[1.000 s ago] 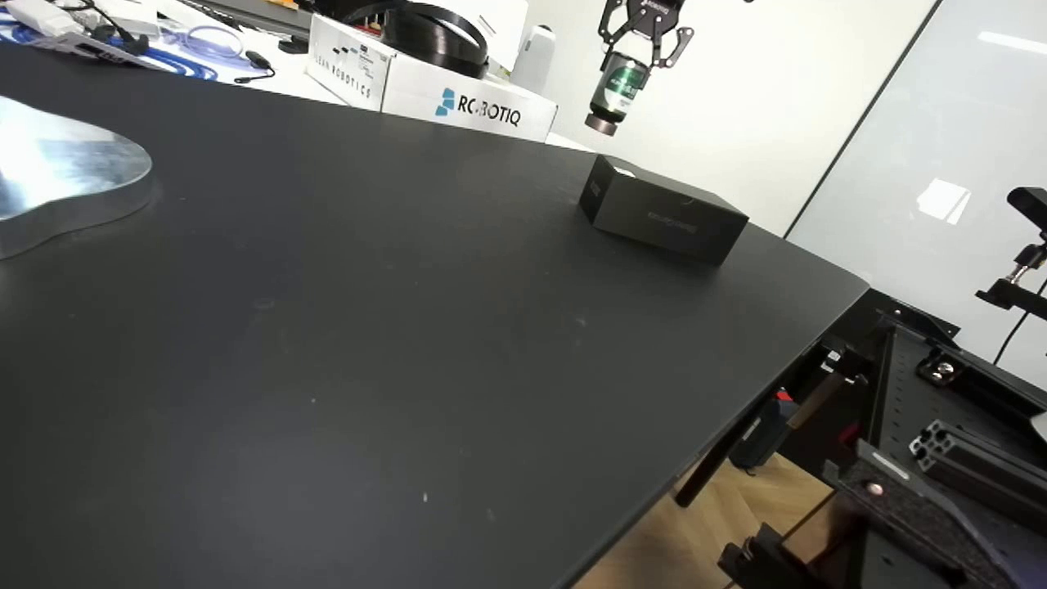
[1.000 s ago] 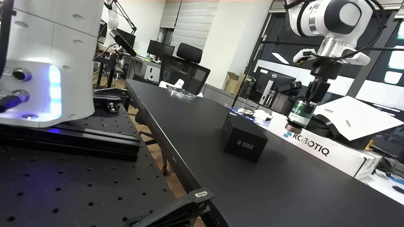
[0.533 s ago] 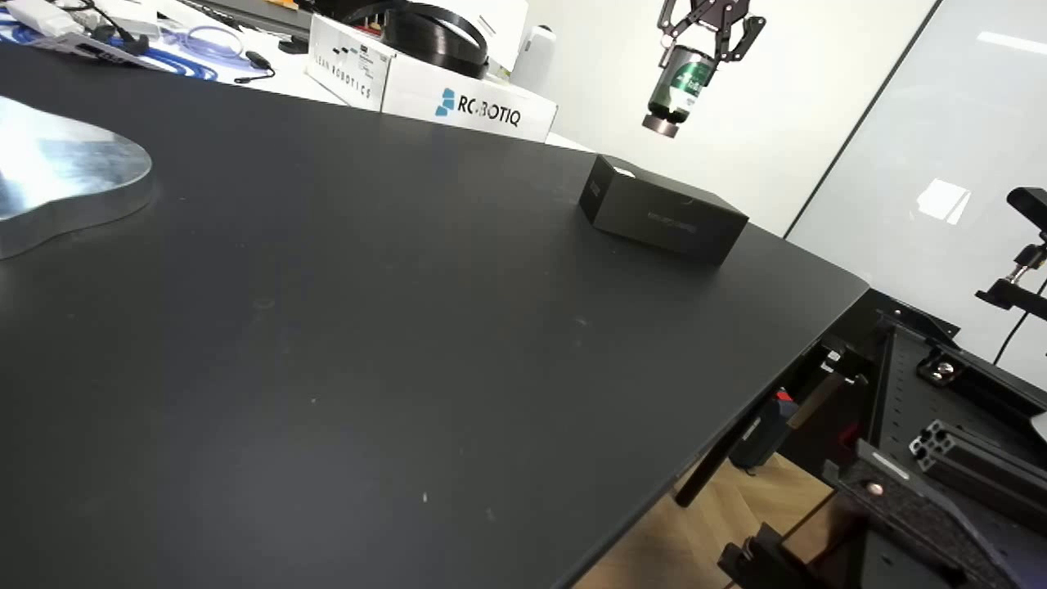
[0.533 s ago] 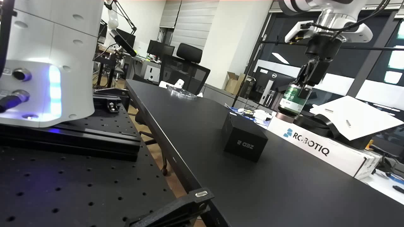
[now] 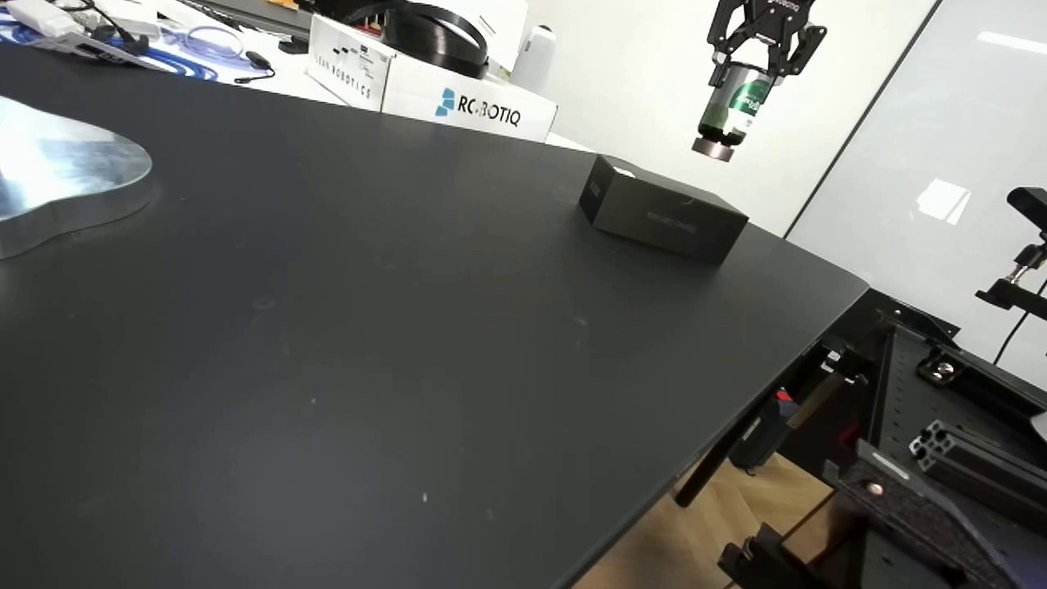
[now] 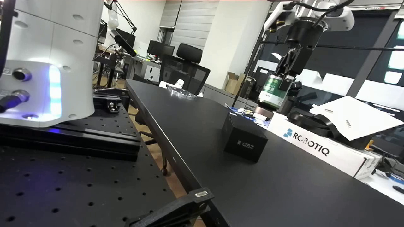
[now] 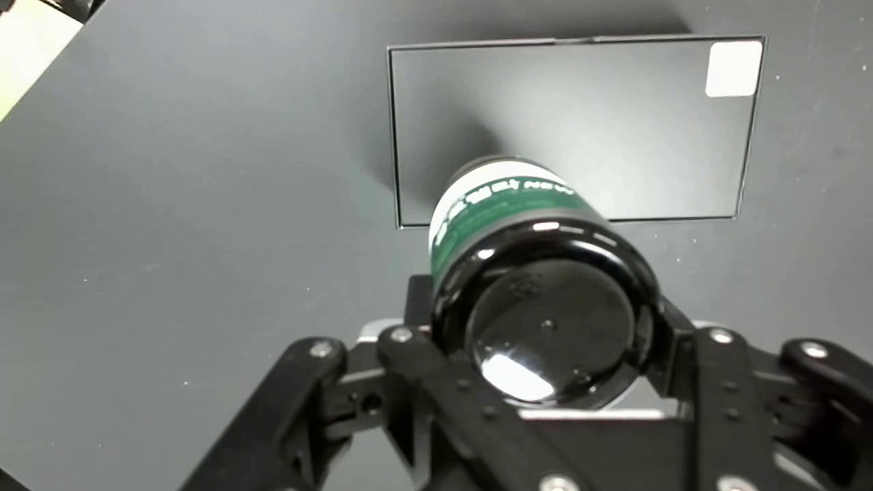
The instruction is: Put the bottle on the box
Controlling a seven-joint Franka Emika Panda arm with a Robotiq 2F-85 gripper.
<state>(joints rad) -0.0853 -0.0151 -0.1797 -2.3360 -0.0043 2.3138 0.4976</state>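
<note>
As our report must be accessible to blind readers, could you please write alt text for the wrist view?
The tool grips a dark, green-labelled bottle, seen base-first. Beyond it, partly hidden by the bottle, a dark box with a white patch at one corner lies on a grey table.

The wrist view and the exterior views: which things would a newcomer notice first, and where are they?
The bottle would probably come first, held cap-down in the claw, higher than the black box on the table. Next might be the glowing strip on the base, at the left of an exterior view.
</note>
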